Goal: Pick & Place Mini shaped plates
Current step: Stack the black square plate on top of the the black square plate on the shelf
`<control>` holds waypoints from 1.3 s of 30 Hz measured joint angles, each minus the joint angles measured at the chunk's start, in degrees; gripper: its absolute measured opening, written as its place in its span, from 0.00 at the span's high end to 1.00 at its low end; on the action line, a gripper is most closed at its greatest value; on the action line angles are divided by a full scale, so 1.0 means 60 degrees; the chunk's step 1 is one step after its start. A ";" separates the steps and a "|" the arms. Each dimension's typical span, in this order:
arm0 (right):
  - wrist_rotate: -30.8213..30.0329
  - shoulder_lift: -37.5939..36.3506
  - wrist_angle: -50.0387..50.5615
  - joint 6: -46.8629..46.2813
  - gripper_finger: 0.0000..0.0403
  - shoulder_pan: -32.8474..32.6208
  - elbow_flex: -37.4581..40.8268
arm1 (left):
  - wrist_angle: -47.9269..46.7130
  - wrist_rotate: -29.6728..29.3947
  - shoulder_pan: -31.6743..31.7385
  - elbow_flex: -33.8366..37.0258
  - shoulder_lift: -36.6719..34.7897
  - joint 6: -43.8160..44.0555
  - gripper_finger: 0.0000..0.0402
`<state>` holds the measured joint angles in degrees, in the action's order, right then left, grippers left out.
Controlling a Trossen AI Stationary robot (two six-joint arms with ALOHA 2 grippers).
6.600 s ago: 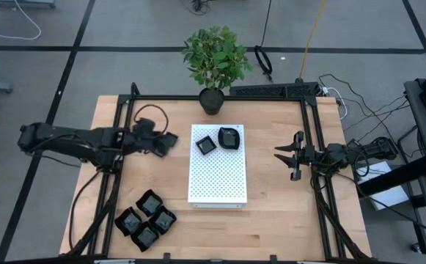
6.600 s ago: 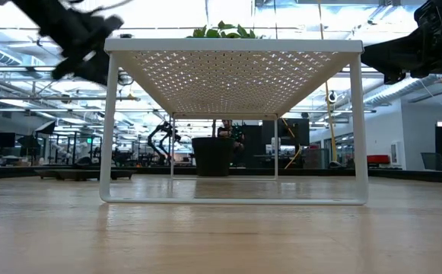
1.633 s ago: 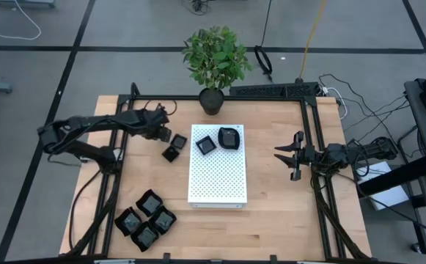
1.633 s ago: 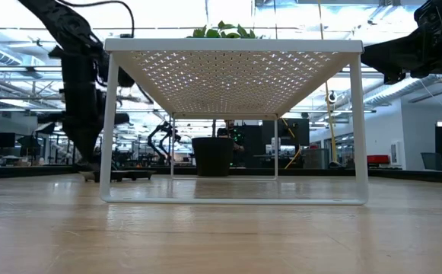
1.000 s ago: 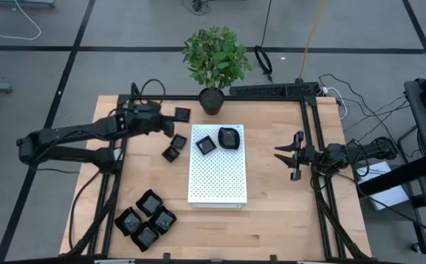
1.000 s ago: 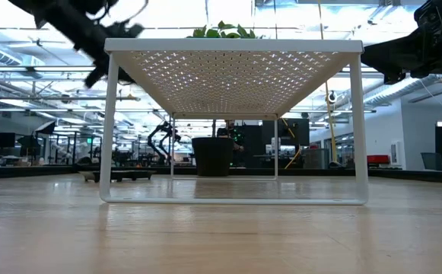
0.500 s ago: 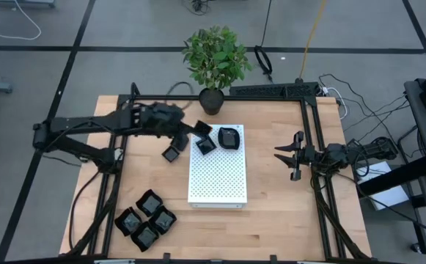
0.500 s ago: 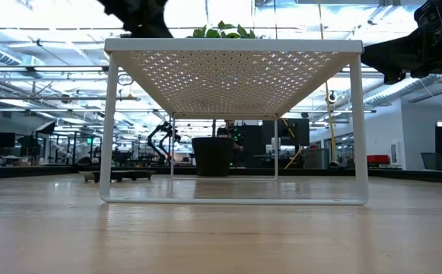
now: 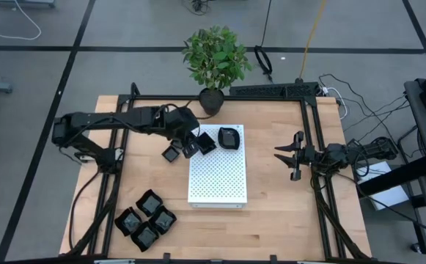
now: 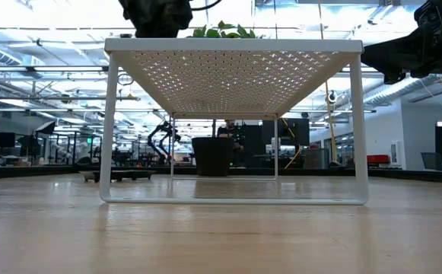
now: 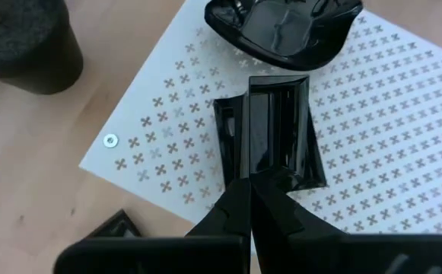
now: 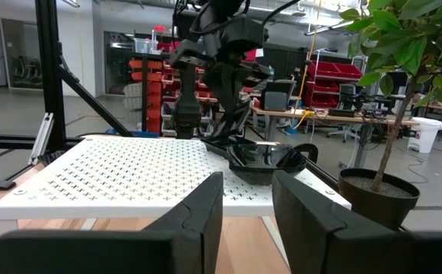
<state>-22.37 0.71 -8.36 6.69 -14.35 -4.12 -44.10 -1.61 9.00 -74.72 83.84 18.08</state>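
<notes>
The left claw (image 11: 249,183) hides the square plate's (image 11: 270,137) near rim.

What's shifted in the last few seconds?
The left claw, shut on a small glossy black square plate, swung from the table's left over the white perforated board. One square plate now lies beside the board. The right claw stayed put.

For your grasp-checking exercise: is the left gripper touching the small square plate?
Touching. The left wrist view shows the left gripper clamped on the small square plate's rim.
</notes>
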 joint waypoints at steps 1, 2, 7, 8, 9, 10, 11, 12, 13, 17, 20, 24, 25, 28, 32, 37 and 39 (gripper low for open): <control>0.0000 0.0000 0.0000 0.0000 0.75 -0.0003 0.0000 | 0.0005 0.0028 0.0015 0.0000 -0.0003 0.0002 1.00; 0.0000 0.0000 0.0000 -0.0003 0.75 -0.0004 -0.0004 | 0.0030 0.0033 0.0013 -0.0004 -0.0008 0.0003 1.00; 0.0000 0.0000 0.0000 -0.0001 0.75 -0.0001 -0.0001 | 0.0067 0.0166 0.0010 -0.0011 -0.0008 0.0008 1.00; 0.0000 0.0000 0.0000 -0.0003 0.75 0.0000 -0.0002 | 0.0067 0.0271 0.0013 -0.0011 -0.0006 0.0005 1.00; 0.0000 0.0000 0.0000 -0.0003 0.75 0.0000 0.0000 | 0.0067 0.0344 0.0013 -0.0011 -0.0008 0.0005 1.00; 0.0000 0.0004 0.0000 0.0001 0.75 -0.0004 0.0000 | 0.0067 0.0374 0.0013 -0.0011 -0.0005 0.0008 1.00; 0.0000 0.0000 0.0000 0.0000 0.75 -0.0004 -0.0003 | 0.0070 0.0375 0.0013 -0.0011 -0.0005 0.0008 1.00; 0.0000 0.0000 0.0000 -0.0003 0.75 0.0000 0.0000 | 0.0070 0.0372 0.0013 -0.0011 -0.0008 0.0008 1.00; 0.0000 0.0001 0.0000 -0.0002 0.75 0.0000 -0.0003 | 0.0070 0.0368 0.0013 -0.0011 -0.0008 0.0008 1.00; 0.0000 0.0000 0.0000 -0.0001 0.75 -0.0004 -0.0002 | 0.0072 0.0364 0.0013 -0.0011 -0.0008 0.0025 1.00; 0.0000 0.0000 0.0000 -0.0003 0.75 0.0000 0.0000 | 0.0070 0.0364 0.0013 -0.0011 -0.0008 0.0076 1.00; 0.0000 0.0001 0.0000 0.0000 0.75 -0.0002 -0.0003 | 0.0070 0.0364 0.0009 -0.0011 -0.0008 0.0096 0.99; 0.0000 0.0000 0.0000 -0.0003 0.75 0.0000 0.0000 | 0.0066 0.0364 -0.0008 -0.0011 -0.0008 0.0099 0.99; 0.0000 0.0000 0.0000 -0.0003 0.75 -0.0004 0.0000 | 0.0029 0.0364 -0.0012 0.0003 0.0012 0.0127 1.00; 0.0000 0.0000 0.0000 -0.0001 0.75 -0.0002 -0.0001 | 0.0031 0.0350 -0.0012 0.0140 0.0054 0.0263 0.99; 0.0000 0.0000 0.0001 -0.0001 0.75 -0.0004 -0.0001 | 0.0167 0.0342 -0.0007 0.0229 0.0054 0.0343 0.98; 0.0000 0.0000 0.0000 -0.0003 0.75 -0.0003 0.0000 | 0.0190 0.0331 -0.0005 0.0229 0.0054 0.0317 0.96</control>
<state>-22.37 0.71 -8.36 6.68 -14.37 -4.12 -42.96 0.38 8.97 -73.34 84.16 19.98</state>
